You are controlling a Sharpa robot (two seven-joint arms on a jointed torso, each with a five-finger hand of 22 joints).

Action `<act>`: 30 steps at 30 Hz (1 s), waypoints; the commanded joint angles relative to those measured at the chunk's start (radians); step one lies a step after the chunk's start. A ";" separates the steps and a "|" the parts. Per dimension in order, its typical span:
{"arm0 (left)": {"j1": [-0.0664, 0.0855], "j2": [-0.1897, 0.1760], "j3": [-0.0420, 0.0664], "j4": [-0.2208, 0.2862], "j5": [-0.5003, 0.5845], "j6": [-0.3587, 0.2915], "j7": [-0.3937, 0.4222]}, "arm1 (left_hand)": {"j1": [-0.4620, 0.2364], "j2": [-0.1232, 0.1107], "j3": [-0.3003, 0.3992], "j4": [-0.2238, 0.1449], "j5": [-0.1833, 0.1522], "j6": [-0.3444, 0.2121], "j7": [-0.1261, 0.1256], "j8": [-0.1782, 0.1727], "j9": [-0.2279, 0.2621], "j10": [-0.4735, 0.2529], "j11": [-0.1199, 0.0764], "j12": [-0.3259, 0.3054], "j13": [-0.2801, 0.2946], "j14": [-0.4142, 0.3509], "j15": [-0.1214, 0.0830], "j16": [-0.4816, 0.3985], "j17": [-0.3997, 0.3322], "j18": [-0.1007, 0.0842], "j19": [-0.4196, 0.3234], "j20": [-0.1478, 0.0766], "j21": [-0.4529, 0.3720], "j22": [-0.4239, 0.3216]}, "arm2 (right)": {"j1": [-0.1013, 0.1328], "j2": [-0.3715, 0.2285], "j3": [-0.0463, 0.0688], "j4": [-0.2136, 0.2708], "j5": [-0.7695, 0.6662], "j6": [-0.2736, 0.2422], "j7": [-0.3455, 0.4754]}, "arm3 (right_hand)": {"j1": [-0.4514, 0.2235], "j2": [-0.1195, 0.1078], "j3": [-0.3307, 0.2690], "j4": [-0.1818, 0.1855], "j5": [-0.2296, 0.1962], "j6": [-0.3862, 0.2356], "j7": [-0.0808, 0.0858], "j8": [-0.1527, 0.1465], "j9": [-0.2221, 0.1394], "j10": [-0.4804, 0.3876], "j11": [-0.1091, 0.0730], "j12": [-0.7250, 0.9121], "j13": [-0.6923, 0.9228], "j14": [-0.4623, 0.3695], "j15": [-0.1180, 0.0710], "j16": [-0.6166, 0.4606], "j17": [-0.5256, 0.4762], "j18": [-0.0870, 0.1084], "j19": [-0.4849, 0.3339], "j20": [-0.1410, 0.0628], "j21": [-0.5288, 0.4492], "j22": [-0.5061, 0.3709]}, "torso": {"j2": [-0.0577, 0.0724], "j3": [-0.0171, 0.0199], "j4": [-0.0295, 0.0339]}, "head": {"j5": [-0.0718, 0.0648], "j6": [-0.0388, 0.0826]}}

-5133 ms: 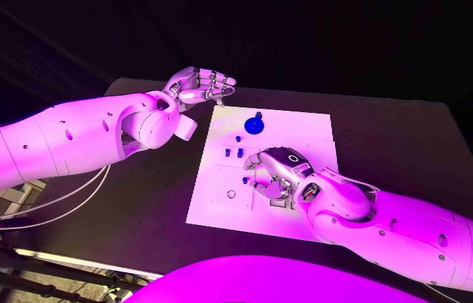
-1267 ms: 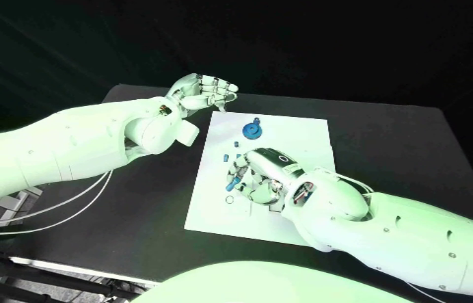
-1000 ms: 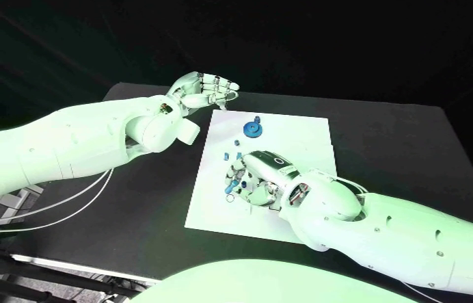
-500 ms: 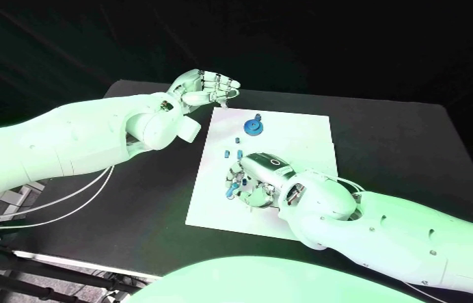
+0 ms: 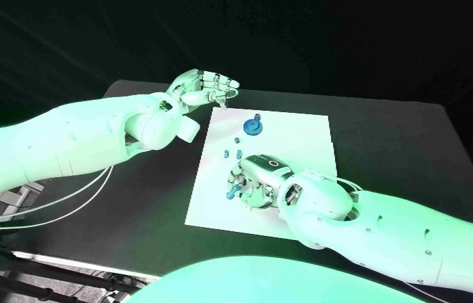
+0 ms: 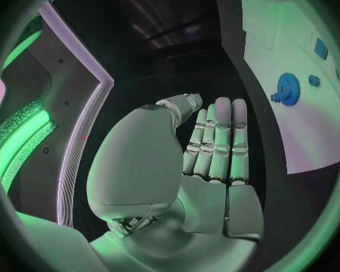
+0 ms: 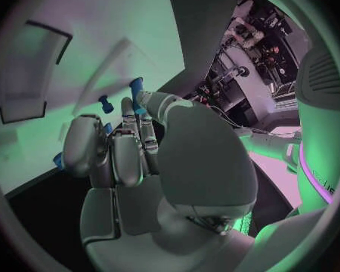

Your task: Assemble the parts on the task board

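Parts: small blue peg (image 7: pixel 136 89) pinched in right hand (image 5: pixel 258 178) at task board (image 5: pixel 301 139) 7 o'clock; likely light, rigid, slippery, best gripped mid-shaft; blue gear (image 5: pixel 254 126) at 12; left hand (image 5: pixel 202 88) curled, empty.

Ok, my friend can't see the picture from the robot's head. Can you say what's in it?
The robot's right hand reaches down over small blue parts on the white task board. Its left hand is raised beyond the board's far corner. A round blue gear lies near the board's far edge.
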 commanded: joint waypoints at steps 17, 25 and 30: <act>0.001 0.001 0.001 0.002 0.003 0.018 0.003 | -0.007 0.002 -0.004 0.000 0.003 -0.007 -0.003 0.000 -0.001 -0.006 -0.002 0.004 -0.002 -0.008 -0.001 -0.003 -0.001 0.013 -0.002 0.001 -0.004 -0.002 | -0.014 0.022 -0.007 -0.009 -0.036 0.009 -0.016 | -0.038 -0.007 -0.007 -0.023 0.000 -0.036 0.020 -0.009 0.009 0.027 -0.051 -0.035 -0.005 0.014 0.010 -0.010 -0.020 -0.010 -0.018 0.005 -0.041 0.152 | 0.000 -0.0004 -0.0003 | 0.001 -0.002; 0.001 0.000 0.001 0.003 0.003 0.024 0.000 | -0.008 0.002 -0.005 0.000 0.003 -0.008 -0.002 0.001 -0.002 -0.008 -0.001 0.006 -0.002 -0.009 0.000 -0.003 -0.001 0.013 -0.002 0.001 -0.006 -0.003 | -0.015 0.018 -0.008 -0.009 -0.028 -0.029 -0.011 | -0.080 -0.051 -0.036 -0.033 -0.002 -0.108 0.032 -0.060 -0.011 -0.064 -0.026 -0.071 -0.022 0.005 0.031 -0.023 -0.046 0.002 -0.045 0.025 -0.113 0.133 | -0.001 -0.0003 -0.0008 | 0.001 -0.001; 0.001 -0.001 0.001 0.003 0.003 0.024 0.001 | -0.008 0.002 -0.005 0.000 0.003 -0.009 -0.002 0.000 -0.002 -0.009 -0.001 0.006 -0.002 -0.009 0.000 -0.003 -0.002 0.013 -0.002 0.001 -0.006 -0.003 | -0.016 0.011 -0.009 -0.008 -0.027 -0.053 -0.010 | -0.085 -0.062 -0.050 -0.043 -0.002 -0.145 0.028 -0.088 -0.023 -0.119 -0.016 -0.068 -0.025 -0.005 0.041 -0.039 -0.076 0.013 -0.068 0.033 -0.179 0.117 | 0.000 0.0002 -0.0007 | 0.000 0.000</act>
